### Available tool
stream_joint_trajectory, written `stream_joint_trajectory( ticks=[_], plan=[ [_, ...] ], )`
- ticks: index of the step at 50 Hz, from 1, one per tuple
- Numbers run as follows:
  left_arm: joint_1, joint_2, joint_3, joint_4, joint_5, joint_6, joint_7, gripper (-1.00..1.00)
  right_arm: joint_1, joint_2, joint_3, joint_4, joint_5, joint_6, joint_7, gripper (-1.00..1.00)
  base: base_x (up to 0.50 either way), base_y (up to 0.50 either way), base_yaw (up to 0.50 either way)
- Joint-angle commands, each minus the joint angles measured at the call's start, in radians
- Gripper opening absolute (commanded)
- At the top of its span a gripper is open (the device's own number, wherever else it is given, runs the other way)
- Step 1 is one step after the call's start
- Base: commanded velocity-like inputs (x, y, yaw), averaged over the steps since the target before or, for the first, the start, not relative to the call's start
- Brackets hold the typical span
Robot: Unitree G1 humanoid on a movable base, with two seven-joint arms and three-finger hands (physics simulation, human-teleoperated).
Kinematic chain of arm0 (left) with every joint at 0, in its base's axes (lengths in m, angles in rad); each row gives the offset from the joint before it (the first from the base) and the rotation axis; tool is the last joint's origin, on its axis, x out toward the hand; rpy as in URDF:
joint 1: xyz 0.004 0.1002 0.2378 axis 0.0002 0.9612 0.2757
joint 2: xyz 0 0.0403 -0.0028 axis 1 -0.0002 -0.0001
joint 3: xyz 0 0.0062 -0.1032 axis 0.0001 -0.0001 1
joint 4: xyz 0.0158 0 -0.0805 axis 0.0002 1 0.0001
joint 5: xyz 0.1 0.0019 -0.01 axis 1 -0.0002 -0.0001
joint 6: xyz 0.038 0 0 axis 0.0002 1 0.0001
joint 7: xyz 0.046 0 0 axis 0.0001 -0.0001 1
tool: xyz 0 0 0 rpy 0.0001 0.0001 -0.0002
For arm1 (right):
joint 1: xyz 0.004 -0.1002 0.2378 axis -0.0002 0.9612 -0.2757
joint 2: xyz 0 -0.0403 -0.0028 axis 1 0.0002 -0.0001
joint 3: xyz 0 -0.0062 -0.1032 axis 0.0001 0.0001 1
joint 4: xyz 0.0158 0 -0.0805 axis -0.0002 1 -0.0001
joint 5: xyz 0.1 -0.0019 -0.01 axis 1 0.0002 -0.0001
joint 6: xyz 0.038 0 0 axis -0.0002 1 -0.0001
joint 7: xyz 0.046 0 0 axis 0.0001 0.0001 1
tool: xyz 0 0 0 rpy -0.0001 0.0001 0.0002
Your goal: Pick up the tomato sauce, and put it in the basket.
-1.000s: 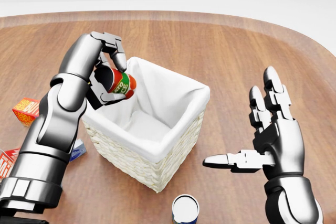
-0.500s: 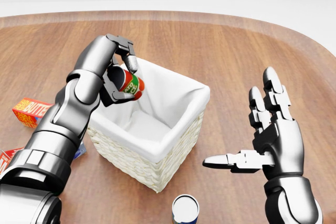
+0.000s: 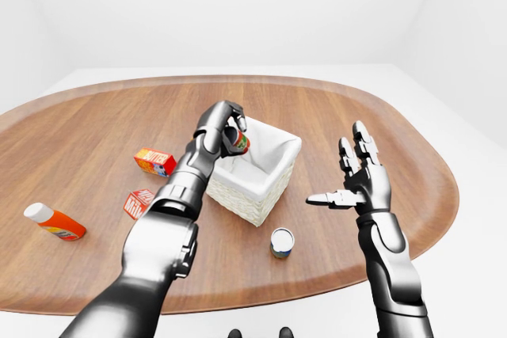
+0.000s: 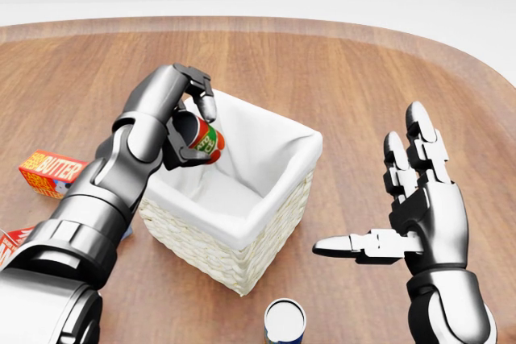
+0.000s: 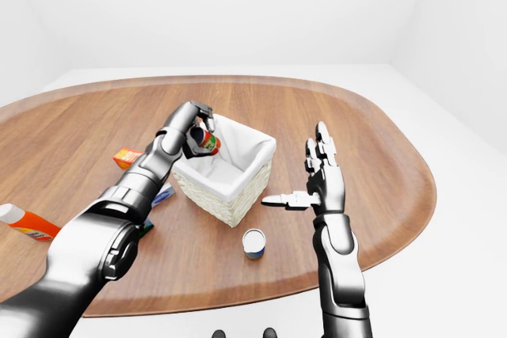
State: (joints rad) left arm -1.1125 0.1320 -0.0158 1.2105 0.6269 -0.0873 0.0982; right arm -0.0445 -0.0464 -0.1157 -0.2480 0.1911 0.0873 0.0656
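Tomato sauce can (image 4: 204,140): red body, green-and-white label, tipped on its side, above the left part of the basket's opening in the head view, left of frame centre. Not touching the liner.

Left hand (image 4: 185,112): fingers curled round the can, one finger (image 4: 206,102) over its top, others beneath. Arm enters from lower left of the head view.

Basket (image 4: 272,230): pale wicker, square, white cloth liner folded over the rim, standing on the wooden table (image 4: 339,70). Interior looks bare as far as visible.

Right hand (image 4: 415,199): right side of the head view, well apart from the basket, palm upright, fingers spread and pointing up, thumb stretched out leftward. Holds nothing.

Small tin (image 4: 285,321): white top, blue side, bottom edge of the head view, just below the basket.

Butter box (image 4: 52,171): orange, left edge of the head view. Red-and-white carton (image 3: 139,203) lies below it in the left-eye view. Orange bottle with white cap (image 3: 54,222) lies at far left of the left-eye view.
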Motion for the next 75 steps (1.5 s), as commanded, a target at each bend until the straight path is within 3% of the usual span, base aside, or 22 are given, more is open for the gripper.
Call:
stream_joint_trajectory(
  ticks=[1, 31, 32, 33, 34, 56, 75],
  plan=[
    [-0.019, -0.010, 0.003, 0.030, 0.022, 0.000, 0.029, -1.00, 0.000, 0.000, 0.000, 0.005, 0.001, 0.000, 0.001, 1.00, 0.00, 0.00, 0.00],
    [-0.002, -0.026, -0.002, 0.040, 0.038, 0.000, 0.038, -1.00, 0.005, 0.003, 0.004, 0.003, -0.002, 0.000, 0.002, 1.00, 0.00, 0.00, 0.00],
    [-0.001, -0.027, -0.001, 0.039, 0.036, 0.000, 0.031, -0.59, 0.005, 0.002, 0.004, 0.005, -0.002, 0.000, 0.002, 1.00, 0.00, 0.00, 0.00],
    [0.000, -0.028, 0.002, 0.037, 0.029, 0.000, 0.020, 0.71, 0.005, 0.003, 0.004, 0.006, -0.002, 0.000, 0.002, 1.00, 0.00, 0.00, 0.00],
    [0.000, -0.027, -0.002, 0.034, 0.035, 0.000, 0.022, 1.00, 0.003, 0.003, 0.004, 0.011, -0.003, 0.000, 0.002, 1.00, 0.00, 0.00, 0.00],
    [-0.002, -0.027, -0.002, 0.035, 0.041, 0.000, 0.026, 1.00, -0.002, 0.000, 0.001, 0.007, 0.001, 0.000, 0.000, 1.00, 0.00, 0.00, 0.00],
    [-0.004, -0.013, 0.013, -0.047, -0.029, 0.000, -0.009, 1.00, -0.007, -0.003, -0.004, 0.018, 0.003, 0.000, 0.000, 1.00, 0.00, 0.00, 0.00]
  ],
)
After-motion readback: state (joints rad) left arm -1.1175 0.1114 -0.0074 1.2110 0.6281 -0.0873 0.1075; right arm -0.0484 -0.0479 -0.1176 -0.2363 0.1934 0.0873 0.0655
